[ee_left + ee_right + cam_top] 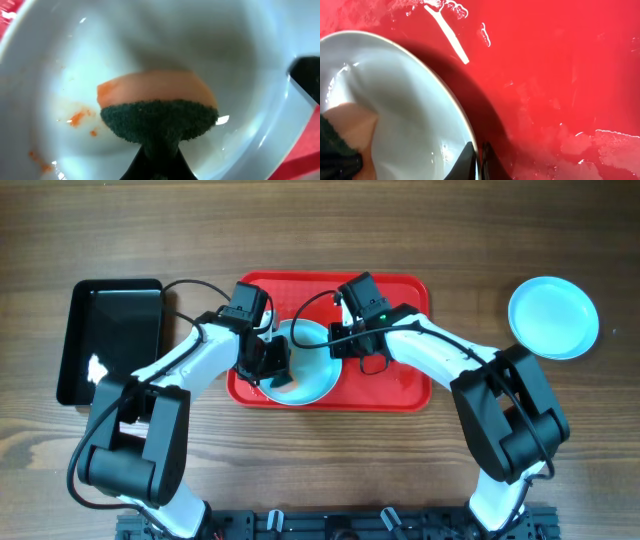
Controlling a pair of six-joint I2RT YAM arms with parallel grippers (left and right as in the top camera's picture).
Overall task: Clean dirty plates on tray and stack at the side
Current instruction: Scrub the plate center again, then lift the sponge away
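Note:
A pale blue plate lies on the red tray. My left gripper is shut on a sponge with an orange body and a dark green scouring face, pressed into the plate's bowl. Small orange smears mark the plate to the sponge's left. My right gripper is shut on the plate's rim, one finger inside and one outside, over the wet tray floor. A second, clean-looking plate sits on the table at the far right.
A glossy black tray lies on the wooden table left of the red tray. Both arms meet over the red tray's middle, with cables looping above the plate. Water streaks shine on the red tray.

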